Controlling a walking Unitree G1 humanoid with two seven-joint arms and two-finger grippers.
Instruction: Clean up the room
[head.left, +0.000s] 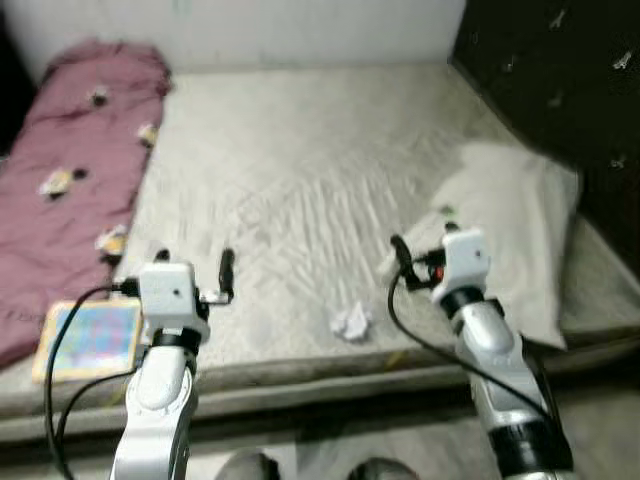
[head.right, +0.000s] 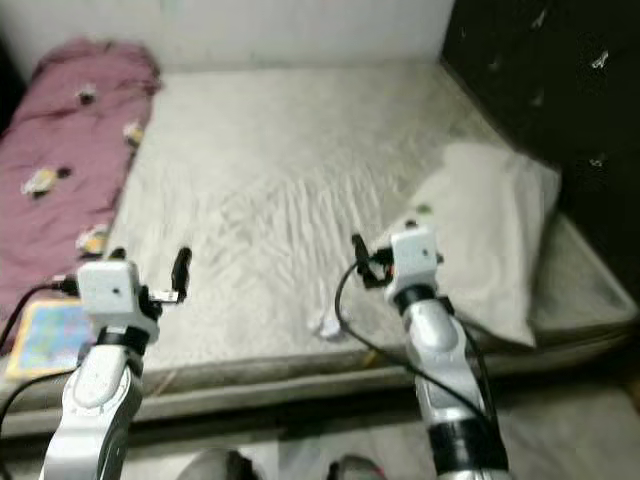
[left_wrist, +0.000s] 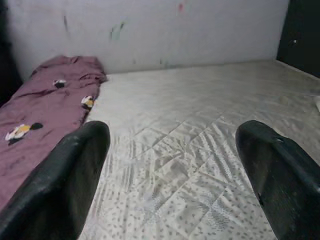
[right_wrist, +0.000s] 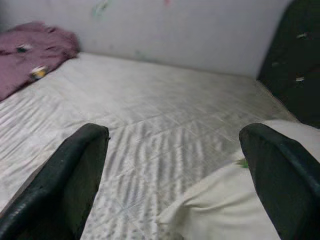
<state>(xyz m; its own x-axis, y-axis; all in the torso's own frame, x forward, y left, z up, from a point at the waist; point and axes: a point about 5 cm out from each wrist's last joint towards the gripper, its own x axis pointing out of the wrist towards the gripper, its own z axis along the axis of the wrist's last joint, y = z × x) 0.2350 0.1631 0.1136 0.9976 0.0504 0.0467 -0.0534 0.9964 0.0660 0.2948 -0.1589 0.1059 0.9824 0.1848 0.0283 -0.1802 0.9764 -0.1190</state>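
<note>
A crumpled white tissue (head.left: 350, 322) lies on the pale quilted mattress (head.left: 300, 170) near its front edge, between my two arms. My left gripper (head.left: 195, 265) hovers open over the front left of the mattress, nothing between its fingers (left_wrist: 70, 175). My right gripper (head.left: 425, 245) is open too, held above the mattress beside the white pillow (head.left: 515, 230), and its fingers (right_wrist: 75, 175) are empty. A colourful flat book (head.left: 88, 338) rests at the mattress's front left corner, under my left arm's cable.
A maroon blanket (head.left: 70, 180) with cartoon patches covers the bed's left side. A dark panel (head.left: 560, 70) stands along the right side, a white wall (left_wrist: 150, 30) at the far end. The bed's front edge runs just before my feet.
</note>
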